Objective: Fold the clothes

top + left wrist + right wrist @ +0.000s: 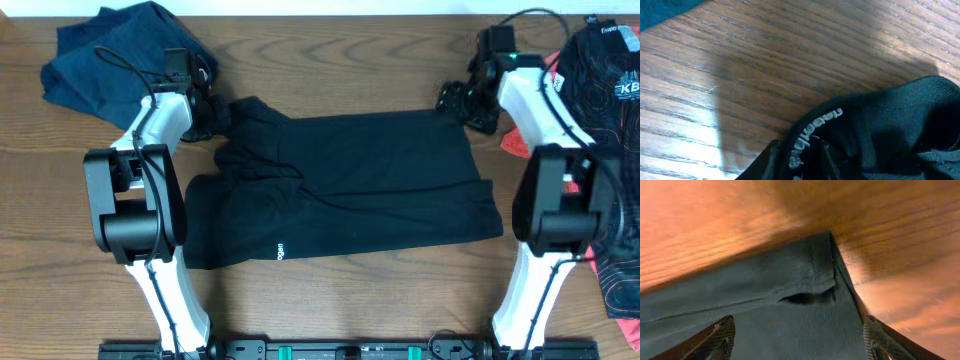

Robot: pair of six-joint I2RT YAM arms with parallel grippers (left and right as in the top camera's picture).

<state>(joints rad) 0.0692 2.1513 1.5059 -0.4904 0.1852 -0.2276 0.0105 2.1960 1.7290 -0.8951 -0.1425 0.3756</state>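
The wooden counter (340, 60) carries several garments. The one being worked is the black garment (380, 180), lying mid-counter between the two arms. It is mostly flat, though rumpled and doubled over itself toward its left end. Its long axis runs side to side across the counter, with the bunched end toward the left arm (150, 130) and a squarer edge toward the right arm (530, 100).

A navy garment (100, 55) sits crumpled at the far left corner, well apart from it. A black garment with red lines (605, 70) lies over a coral-pink one (512, 146) along the right edge.

The left jaws are at the black garment's far left corner. In the left wrist view its hem, bearing white lettering (812, 132), runs down between the fingers and rides up off the wood, but they are still partly open around that edge.

The right jaws hang over the far right corner. They stand wide open, one finger on each side of the cloth, and grip nothing.

A small white logo (282, 250) shows near the near edge.

The fabric looks thin, light and limp. It should drape and sag from any pinch rather than hold a line, and a single-point grip would likely drag it into wrinkles. The two far corners look like the sensible holds, taken together and kept taut between the arms. On the rumpled left end, a pinch should catch one layer only.
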